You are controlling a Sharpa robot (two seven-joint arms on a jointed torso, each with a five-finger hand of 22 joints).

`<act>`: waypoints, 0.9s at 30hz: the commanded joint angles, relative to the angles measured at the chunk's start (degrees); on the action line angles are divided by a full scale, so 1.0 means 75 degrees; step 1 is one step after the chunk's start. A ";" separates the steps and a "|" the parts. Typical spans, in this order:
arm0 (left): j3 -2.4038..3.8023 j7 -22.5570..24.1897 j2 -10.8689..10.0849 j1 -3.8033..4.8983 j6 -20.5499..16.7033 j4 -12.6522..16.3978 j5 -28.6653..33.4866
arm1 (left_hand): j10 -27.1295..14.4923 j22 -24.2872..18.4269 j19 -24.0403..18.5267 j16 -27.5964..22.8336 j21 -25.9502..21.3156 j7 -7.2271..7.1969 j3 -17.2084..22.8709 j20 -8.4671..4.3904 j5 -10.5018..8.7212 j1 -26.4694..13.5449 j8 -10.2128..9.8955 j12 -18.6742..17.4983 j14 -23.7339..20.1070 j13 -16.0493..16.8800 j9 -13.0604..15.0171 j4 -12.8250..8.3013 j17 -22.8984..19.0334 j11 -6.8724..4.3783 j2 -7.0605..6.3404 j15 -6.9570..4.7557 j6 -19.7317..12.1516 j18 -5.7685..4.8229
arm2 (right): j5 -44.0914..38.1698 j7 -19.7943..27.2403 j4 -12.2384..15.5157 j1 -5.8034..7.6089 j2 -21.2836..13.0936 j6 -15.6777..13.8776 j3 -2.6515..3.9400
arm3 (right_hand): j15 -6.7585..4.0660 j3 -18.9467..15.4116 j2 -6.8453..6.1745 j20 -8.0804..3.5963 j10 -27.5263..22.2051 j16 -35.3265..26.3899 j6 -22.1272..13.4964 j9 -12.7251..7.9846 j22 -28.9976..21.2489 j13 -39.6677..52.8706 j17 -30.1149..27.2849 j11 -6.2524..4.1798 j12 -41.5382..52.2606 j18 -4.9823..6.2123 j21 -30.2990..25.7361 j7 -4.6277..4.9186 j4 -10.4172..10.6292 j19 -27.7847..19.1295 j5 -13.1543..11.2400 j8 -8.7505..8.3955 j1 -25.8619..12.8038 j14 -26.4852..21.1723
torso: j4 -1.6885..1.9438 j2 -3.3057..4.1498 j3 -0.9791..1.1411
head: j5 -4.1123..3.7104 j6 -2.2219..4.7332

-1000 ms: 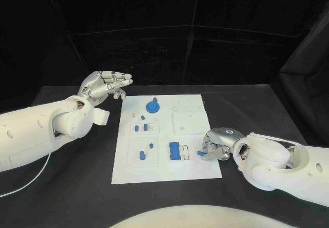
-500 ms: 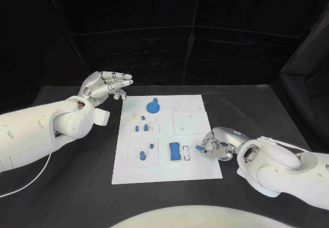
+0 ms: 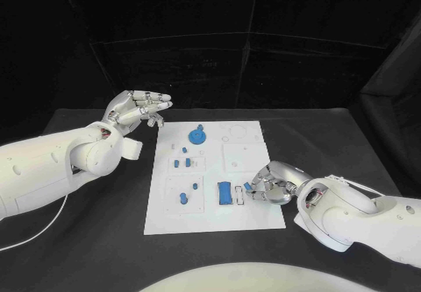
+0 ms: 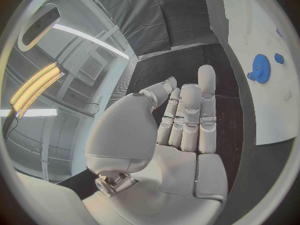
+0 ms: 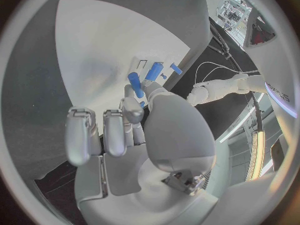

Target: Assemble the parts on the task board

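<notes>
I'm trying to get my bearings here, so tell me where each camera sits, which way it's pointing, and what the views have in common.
Head view: from the robot's head, looking down at the task board on the black table; both white arms, left hand and right hand show.
Left wrist view: behind the left hand, facing the board's edge and the blue gear.
Right wrist view: behind the right hand, facing the board and blue parts.
Shared: head and left wrist views both show the gear.

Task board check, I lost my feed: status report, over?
Left hand open, raised off the board's far left corner. Right hand pinching a small blue part over the task board, beside the blue block. Nothing in the way.
</notes>
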 commanded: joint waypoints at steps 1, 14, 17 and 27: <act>0.0007 0.0066 -0.0002 0.0009 0.0047 0.0024 0.0028 | -0.0046 -0.0012 -0.0026 -0.0017 -0.0047 0.0021 -0.0040 -0.0004 0.0005 -0.0040 0.0031 0.0036 -0.0024 -0.0002 -0.0003 -0.0003 -0.0009 0.0017 0.0066 0.0003 0.0008 0.0052 | 0.0411 -0.0129 -0.0058 0.0008 0.0106 0.0259 0.0001 | -0.0027 -0.0042 -0.0003 -0.0027 0.0072 0.0045 0.0075 0.0010 0.1400 0.0019 0.0025 -0.0004 0.0049 -0.0027 0.0054 -0.0001 0.0081 0.0290 0.0072 -0.0010 -0.0118 0.0432 | 0.0002 -0.0001 0.0001 | 0.0005 -0.0010; 0.0007 0.0070 -0.0007 0.0010 0.0052 0.0037 0.0028 | -0.0046 -0.0012 -0.0026 -0.0017 -0.0047 0.0021 -0.0040 -0.0004 0.0005 -0.0040 0.0031 0.0036 -0.0024 -0.0002 -0.0003 -0.0003 -0.0009 0.0017 0.0066 0.0003 0.0008 0.0052 | 0.0458 -0.0615 -0.0328 0.0008 0.0555 0.0396 0.0001 | -0.0079 -0.0249 0.0107 -0.0072 0.0164 0.0082 0.0277 0.0047 0.1457 0.0087 0.0094 -0.0070 0.0145 -0.0045 0.0105 -0.0088 0.0267 0.0341 0.0171 0.0079 -0.0399 0.0446 | -0.0013 0.0003 0.0006 | 0.0061 -0.0023; 0.0007 0.0068 -0.0005 0.0010 0.0055 0.0038 0.0028 | -0.0046 -0.0012 -0.0026 -0.0017 -0.0047 0.0021 -0.0040 -0.0004 0.0005 -0.0040 0.0031 0.0036 -0.0024 -0.0002 -0.0003 -0.0003 -0.0009 0.0017 0.0066 0.0003 0.0008 0.0052 | 0.0395 -0.0661 -0.0360 0.0008 0.0624 0.0388 0.0001 | -0.0084 -0.0261 0.0110 -0.0076 0.0168 0.0081 0.0293 0.0051 0.1457 0.0088 0.0092 -0.0076 0.0146 -0.0045 0.0105 -0.0095 0.0273 0.0341 0.0174 0.0087 -0.0408 0.0445 | -0.0016 0.0006 0.0010 | 0.0068 -0.0025; 0.0007 0.0058 0.0006 0.0010 0.0060 0.0032 0.0028 | -0.0046 -0.0012 -0.0026 -0.0017 -0.0047 0.0021 -0.0040 -0.0004 0.0005 -0.0040 0.0031 0.0036 -0.0024 -0.0002 -0.0003 -0.0003 -0.0009 0.0017 0.0066 0.0003 0.0008 0.0052 | 0.0252 -0.0757 -0.0460 0.0007 0.0728 0.0459 0.0002 | -0.0093 -0.0295 0.0102 -0.0084 0.0173 0.0079 0.0319 0.0058 0.1453 0.0090 0.0089 -0.0086 0.0147 -0.0044 0.0101 -0.0105 0.0282 0.0338 0.0170 0.0100 -0.0428 0.0444 | -0.0002 -0.0005 0.0005 | 0.0076 -0.0034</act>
